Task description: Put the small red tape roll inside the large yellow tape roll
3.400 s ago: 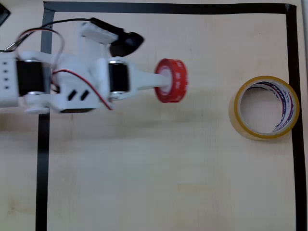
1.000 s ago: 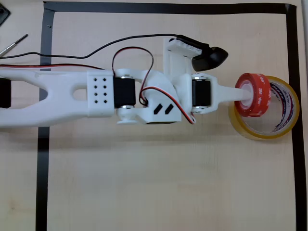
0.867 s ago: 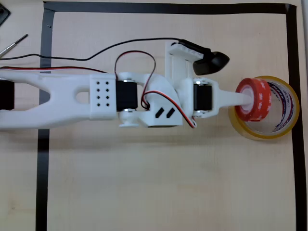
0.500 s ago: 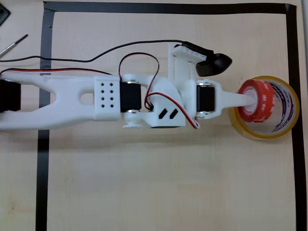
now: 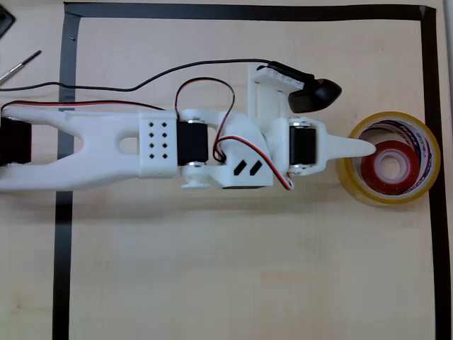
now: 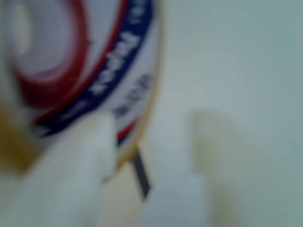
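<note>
Red roll [image 5: 388,164] now dropped in yellow roll [image 5: 354,185].

Wooden table [image 5: 212,269], yellow roll [image 5: 352,177] on it

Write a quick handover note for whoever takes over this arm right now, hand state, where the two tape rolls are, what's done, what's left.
Hand: white, nearly closed and holding nothing, its fingertip over the left rim of the large translucent yellow tape roll in the overhead view.
Small glossy red tape roll: lying flat inside the yellow roll's hole, white core facing up.
Yellow roll: flat on the wooden table, near the right strip of the black tape border.
Done: red roll is inside the yellow one.
Left: probably just pull the arm back without nudging the yellow roll.
</note>
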You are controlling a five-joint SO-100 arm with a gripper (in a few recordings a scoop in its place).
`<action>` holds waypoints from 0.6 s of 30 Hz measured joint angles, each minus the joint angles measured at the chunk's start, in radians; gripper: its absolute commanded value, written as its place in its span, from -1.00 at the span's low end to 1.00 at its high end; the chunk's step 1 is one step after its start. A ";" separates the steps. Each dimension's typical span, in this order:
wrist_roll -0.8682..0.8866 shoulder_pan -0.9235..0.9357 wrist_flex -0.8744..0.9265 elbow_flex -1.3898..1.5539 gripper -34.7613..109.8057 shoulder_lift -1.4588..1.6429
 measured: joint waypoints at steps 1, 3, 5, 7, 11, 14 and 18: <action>0.000 0.000 0.040 0.000 -0.52 0.000; 0.000 0.000 0.160 0.000 -0.52 0.002; 0.005 0.000 0.281 0.018 -0.52 0.029; 0.008 0.006 0.339 0.124 -0.52 0.124; 0.011 0.020 0.368 0.488 -0.52 0.397; 0.012 0.012 0.368 0.824 -0.52 0.632; 0.012 0.021 0.385 1.233 -0.52 0.982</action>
